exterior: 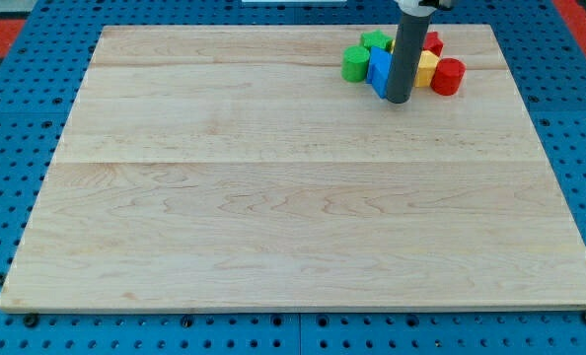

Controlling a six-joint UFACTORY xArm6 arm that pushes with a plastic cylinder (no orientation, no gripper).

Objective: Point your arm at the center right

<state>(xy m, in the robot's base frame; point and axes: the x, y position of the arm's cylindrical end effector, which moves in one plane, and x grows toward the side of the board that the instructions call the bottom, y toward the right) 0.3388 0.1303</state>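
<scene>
Tip (pixel 398 100) seemingly against blue block (pixel 379 71)

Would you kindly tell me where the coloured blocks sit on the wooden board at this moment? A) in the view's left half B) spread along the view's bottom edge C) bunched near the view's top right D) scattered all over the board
C: the green cylinder, blue block, yellow block and red cylinder cluster near the board's top right, around my tip.
</scene>
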